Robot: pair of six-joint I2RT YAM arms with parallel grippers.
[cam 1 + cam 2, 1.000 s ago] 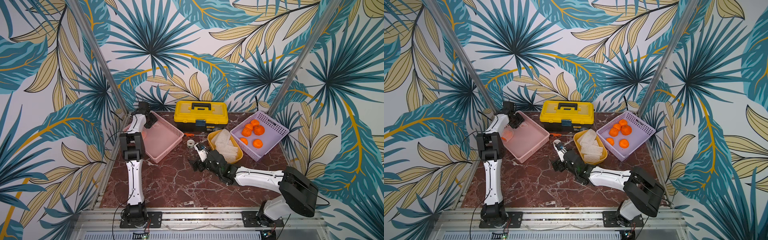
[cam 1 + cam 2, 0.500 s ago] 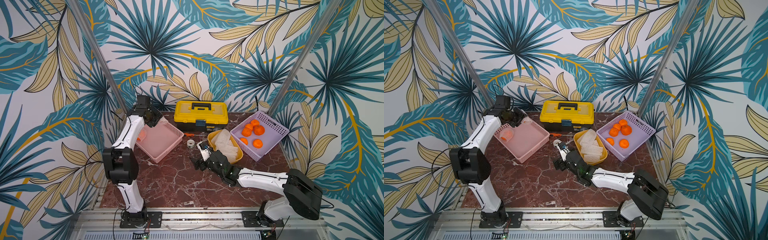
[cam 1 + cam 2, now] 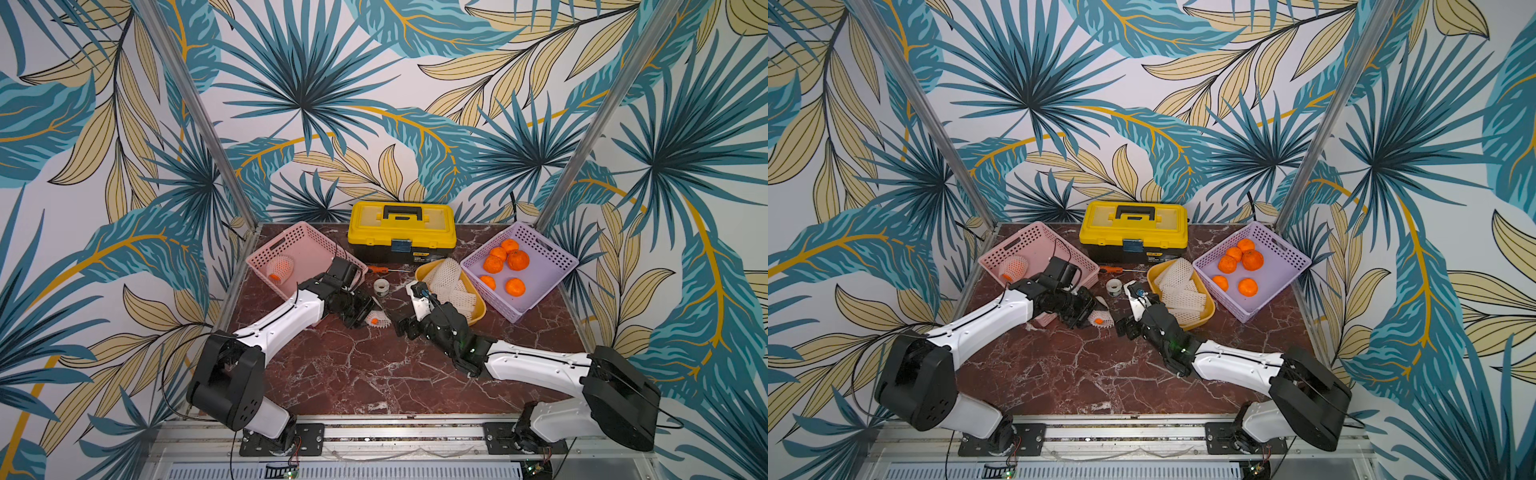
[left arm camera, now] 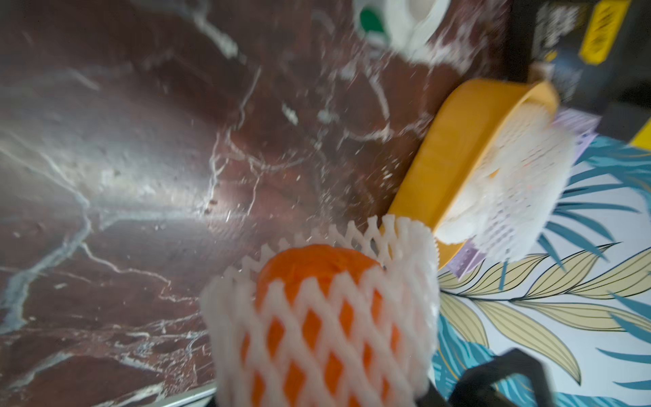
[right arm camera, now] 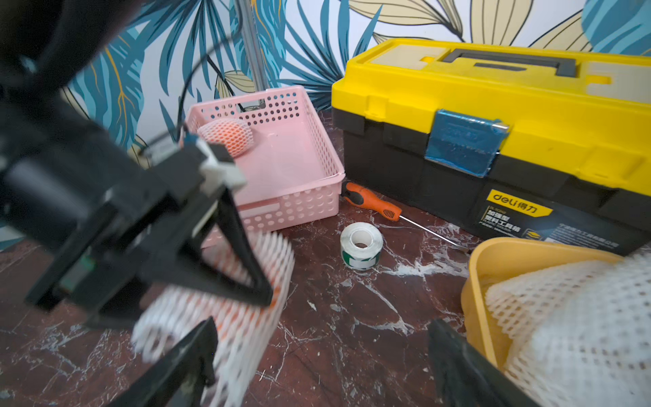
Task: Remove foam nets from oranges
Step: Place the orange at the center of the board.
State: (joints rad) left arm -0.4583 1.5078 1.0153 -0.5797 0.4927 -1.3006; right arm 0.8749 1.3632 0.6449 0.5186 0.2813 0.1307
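My left gripper is shut on an orange still wrapped in its white foam net, low over the middle of the table. In the right wrist view its black fingers press on that net. My right gripper stands open just right of it, one finger close beside the net. A second netted orange lies in the pink basket. Several bare oranges sit in the purple basket. Empty foam nets fill the yellow bowl.
A yellow toolbox stands at the back centre. An orange-handled screwdriver and a roll of tape lie in front of it, just behind both grippers. The bowl sits right beside my right wrist.
My left arm has swung from the pink basket down to the middle of the table, carrying a netted orange. The right gripper has shifted only slightly and stays open.
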